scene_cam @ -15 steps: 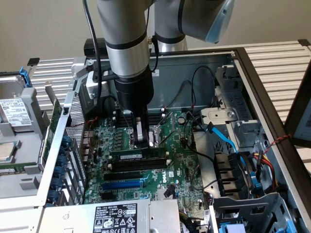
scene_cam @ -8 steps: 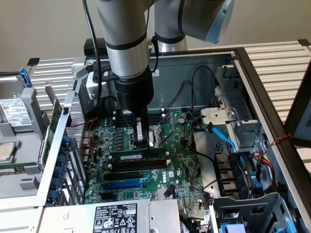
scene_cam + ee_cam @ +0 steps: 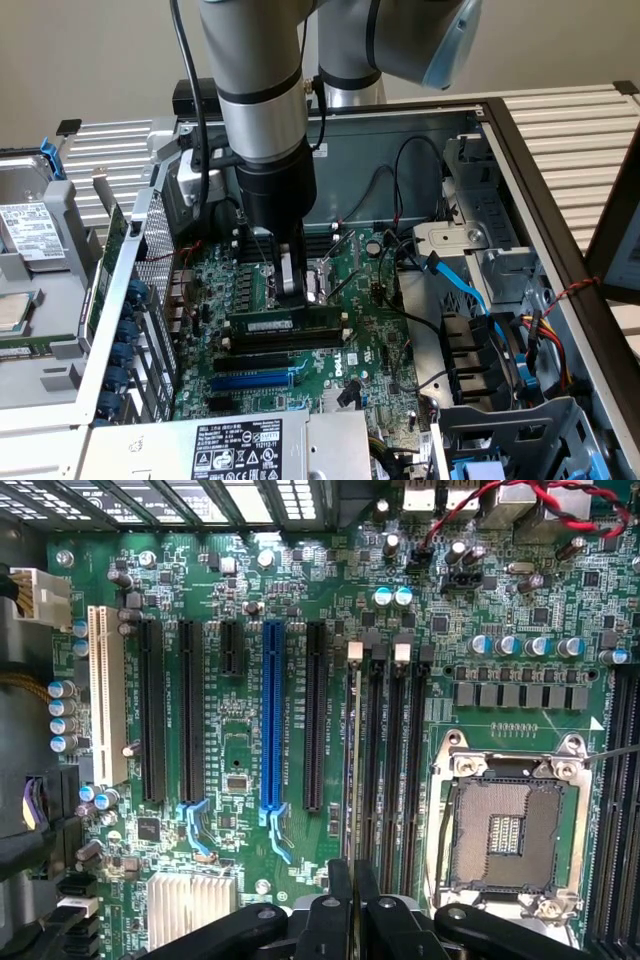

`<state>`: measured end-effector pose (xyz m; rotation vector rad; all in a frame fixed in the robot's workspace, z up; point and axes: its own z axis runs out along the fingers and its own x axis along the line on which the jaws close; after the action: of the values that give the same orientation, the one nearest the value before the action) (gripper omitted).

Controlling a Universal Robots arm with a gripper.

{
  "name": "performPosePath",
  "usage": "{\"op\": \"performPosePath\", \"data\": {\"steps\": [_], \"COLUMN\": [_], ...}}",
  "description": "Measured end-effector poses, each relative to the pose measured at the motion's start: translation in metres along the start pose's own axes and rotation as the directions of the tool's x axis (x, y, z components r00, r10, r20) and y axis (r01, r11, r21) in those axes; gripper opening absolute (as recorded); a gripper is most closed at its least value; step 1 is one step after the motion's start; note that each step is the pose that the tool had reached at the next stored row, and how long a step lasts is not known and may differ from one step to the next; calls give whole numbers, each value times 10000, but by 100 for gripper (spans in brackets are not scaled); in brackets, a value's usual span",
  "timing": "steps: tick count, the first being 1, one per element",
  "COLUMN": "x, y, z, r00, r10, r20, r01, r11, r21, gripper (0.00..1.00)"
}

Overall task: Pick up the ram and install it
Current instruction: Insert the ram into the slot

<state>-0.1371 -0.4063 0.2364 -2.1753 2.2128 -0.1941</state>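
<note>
The ram (image 3: 285, 328) is a long dark stick with a small white label. It is held level just above the memory slot nearest the expansion slots, inside the open computer case. In the wrist view the ram (image 3: 356, 770) appears edge-on as a thin line over that slot. My gripper (image 3: 297, 296) hangs straight down over the stick's middle, its tips gripping the top edge. The two black fingers (image 3: 340, 890) of my gripper (image 3: 352, 880) are closed on the ram. The stick's near face is mostly uncovered.
Three bare memory slots (image 3: 400, 770) lie beside the ram, then the open CPU socket (image 3: 505, 830). The blue expansion slot (image 3: 250, 381) and black slots lie on the other side. Blue cables (image 3: 460, 285) and drive bays crowd the exterior view's right; a card bracket wall (image 3: 130, 300) stands on its left.
</note>
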Motion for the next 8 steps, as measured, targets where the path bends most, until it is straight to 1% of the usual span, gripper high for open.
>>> {"op": "performPosePath", "data": {"steps": [3, 8], "x": [0, -8], "y": [1, 2], "z": [4, 13], "r00": [10000, 10000], "r10": [2, 29], "r20": [-16, -39], "r01": [-2, -29], "r11": [10000, 10000], "r21": [7, 45], "gripper": [13, 13]}}
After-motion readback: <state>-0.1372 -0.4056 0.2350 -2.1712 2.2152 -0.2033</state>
